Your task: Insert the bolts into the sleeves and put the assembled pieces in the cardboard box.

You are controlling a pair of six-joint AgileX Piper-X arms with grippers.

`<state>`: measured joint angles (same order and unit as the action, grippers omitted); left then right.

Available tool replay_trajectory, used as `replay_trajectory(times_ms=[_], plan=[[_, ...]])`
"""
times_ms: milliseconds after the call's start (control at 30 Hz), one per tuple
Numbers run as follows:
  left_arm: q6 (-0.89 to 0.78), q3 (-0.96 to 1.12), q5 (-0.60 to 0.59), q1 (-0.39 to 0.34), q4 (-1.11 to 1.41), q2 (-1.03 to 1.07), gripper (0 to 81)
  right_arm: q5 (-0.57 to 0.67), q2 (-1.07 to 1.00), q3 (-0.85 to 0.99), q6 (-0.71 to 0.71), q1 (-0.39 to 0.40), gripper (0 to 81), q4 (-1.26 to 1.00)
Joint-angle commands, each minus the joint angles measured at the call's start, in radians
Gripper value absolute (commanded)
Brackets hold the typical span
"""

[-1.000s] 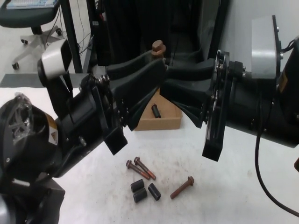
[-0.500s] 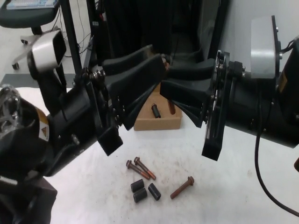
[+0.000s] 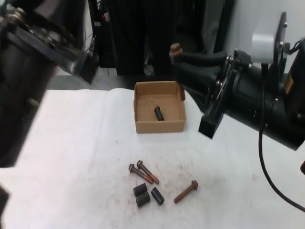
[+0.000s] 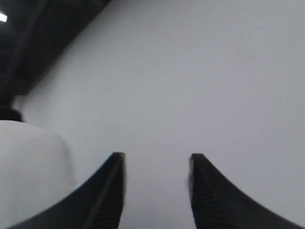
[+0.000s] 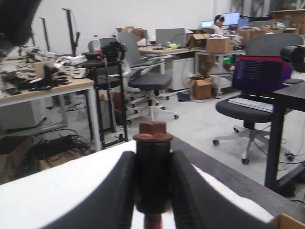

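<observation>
My right gripper (image 5: 152, 191) is shut on a black sleeve (image 5: 152, 176) with a rusty bolt through it; the bolt head (image 5: 152, 131) sticks out past the fingertips. In the high view this assembled piece (image 3: 176, 49) is held above the back right corner of the cardboard box (image 3: 159, 127). One black piece (image 3: 158, 113) lies inside the box. Three loose bolts (image 3: 143, 171) (image 3: 186, 191) and three black sleeves (image 3: 147, 195) lie on the white bench nearer me. My left gripper (image 4: 157, 191) is open with nothing between its fingers and faces a plain pale surface; its arm (image 3: 33, 52) is at the far left.
The white bench top (image 3: 71, 143) has free room on both sides of the loose parts. Black frame posts (image 3: 143, 33) stand behind the box. The right wrist view looks out at desks and office chairs (image 5: 147, 81) in the room beyond.
The left arm has pulled away from above the box, up and to the left, and its gripper is open. The bolt and sleeve stay in the right gripper, which has visibly tilted.
</observation>
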<state>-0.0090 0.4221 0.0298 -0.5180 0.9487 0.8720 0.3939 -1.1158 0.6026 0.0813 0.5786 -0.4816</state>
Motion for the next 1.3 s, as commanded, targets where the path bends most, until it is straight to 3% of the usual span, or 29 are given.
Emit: replay_trajectory(times_ms=[0,100,233,333,467,633,767,1000,1267], plan=[[0.092,0.007,0.208,0.033,-0.285,-0.099,30.8,-0.067,0.009,0.032,0.021,-0.02,0.8,0.025],[0.091,0.007,0.334,0.039,-0.581,-0.184,17.0,-0.097,0.005,0.084,0.014,-0.039,0.8,0.182],[0.091,0.007,0.349,0.039,-0.94,-0.244,0.4,-0.136,-0.051,0.197,-0.018,-0.073,0.8,0.371],[0.031,0.007,0.341,0.039,-1.136,-0.249,0.1,-0.134,-0.126,0.282,-0.012,-0.101,0.8,0.448],[-0.09,0.007,0.213,0.039,-1.293,-0.229,0.1,-0.134,-0.254,0.414,0.013,-0.113,0.8,0.557],[-0.167,0.005,0.031,0.039,-1.374,-0.184,0.1,-0.134,-0.434,0.602,0.013,-0.115,0.8,0.69],[-0.176,0.005,-0.023,0.039,-1.402,-0.145,0.1,-0.197,-0.565,0.745,-0.003,-0.117,0.8,0.815],[-0.177,-0.001,-0.038,0.039,-1.404,-0.114,0.1,-0.222,-0.715,0.898,-0.029,-0.16,0.8,0.923],[-0.177,-0.001,-0.04,0.039,-1.401,-0.114,0.1,-0.241,-0.79,0.946,-0.029,-0.192,0.8,1.007]])
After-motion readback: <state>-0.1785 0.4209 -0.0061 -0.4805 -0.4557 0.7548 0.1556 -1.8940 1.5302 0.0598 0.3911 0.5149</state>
